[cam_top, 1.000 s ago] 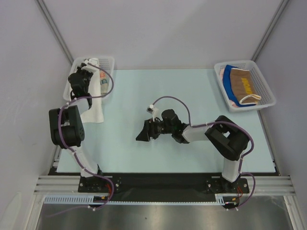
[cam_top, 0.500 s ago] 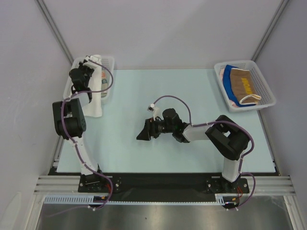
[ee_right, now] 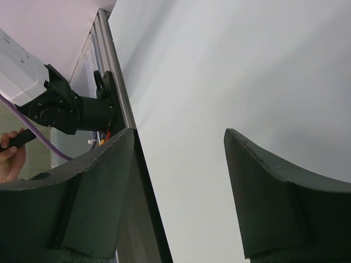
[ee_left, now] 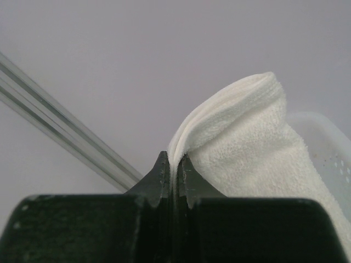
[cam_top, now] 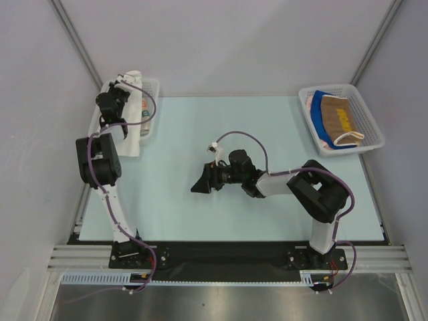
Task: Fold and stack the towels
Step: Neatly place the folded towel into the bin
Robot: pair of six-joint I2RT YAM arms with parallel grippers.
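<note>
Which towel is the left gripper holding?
The plain white towel, pinched in the left gripper and hanging. The lettered towel lies in the left basket, the brown towel in the right basket.

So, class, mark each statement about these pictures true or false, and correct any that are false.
1. The left fingers are shut on the white towel. True.
2. The right fingers hold a towel. False: they stand open and empty above the table.
3. The brown towel lies in the right basket. True.
4. The white towel lies folded flat in the middle of the table. False: it hangs from the left fingers at the table's far left.
</note>
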